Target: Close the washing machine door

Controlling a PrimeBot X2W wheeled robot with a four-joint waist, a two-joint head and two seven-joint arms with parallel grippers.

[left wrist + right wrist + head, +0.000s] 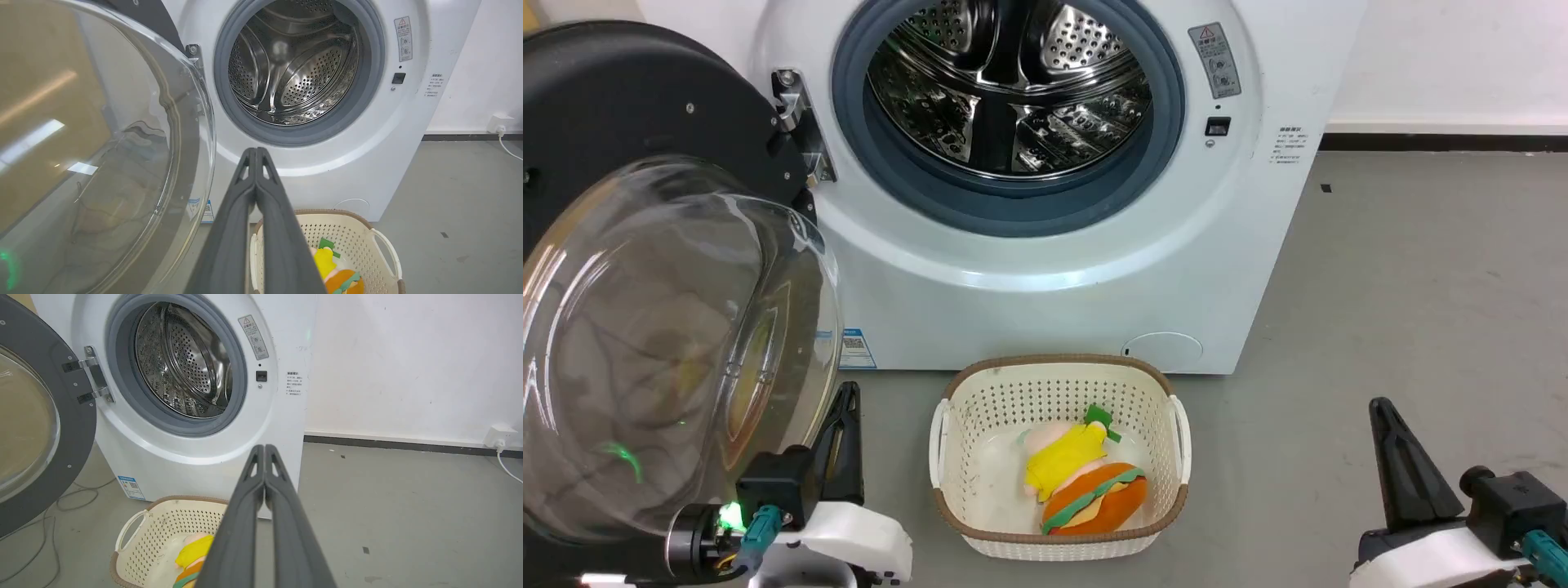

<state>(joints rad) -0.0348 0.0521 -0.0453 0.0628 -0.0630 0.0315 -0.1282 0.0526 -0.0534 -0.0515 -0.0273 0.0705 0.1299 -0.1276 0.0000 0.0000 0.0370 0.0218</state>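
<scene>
Standing open, one washing machine door (670, 327) near one basket (1058, 363).

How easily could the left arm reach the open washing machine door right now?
Probably yes. The left gripper, fingers shut, sits right beside the glass bowl of the washing machine door, swung open on the robot's left, with nothing between them. The basket lies off to its other side.

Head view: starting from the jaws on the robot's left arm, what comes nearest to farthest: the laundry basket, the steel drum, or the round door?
1. The washing machine door, bulging right beside the left gripper, on its left.
2. The laundry basket, low to its right.
3. The steel drum, farthest, inside the washing machine.
</scene>
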